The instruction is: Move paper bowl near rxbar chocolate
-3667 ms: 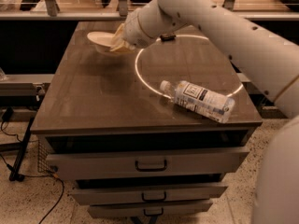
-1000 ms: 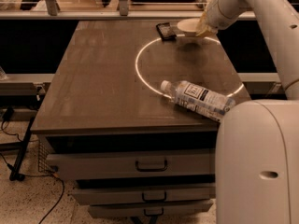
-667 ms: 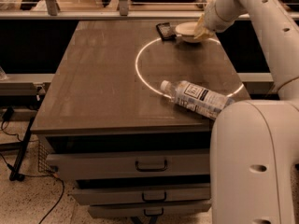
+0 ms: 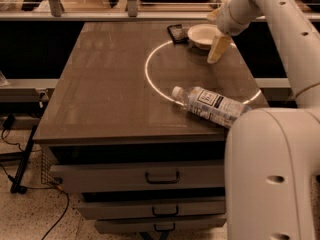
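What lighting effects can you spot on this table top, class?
Camera view: a bright ring of reflected light circles the right half of the table; the water bottle lying across its near arc glints; the paper bowl is the brightest thing, beside the dark rxbar chocolate; the gripper hangs just right of the bowl.

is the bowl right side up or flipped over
Right side up: the bowl shows its hollow inside, beside the snack bar. The pincer hangs by its right rim.
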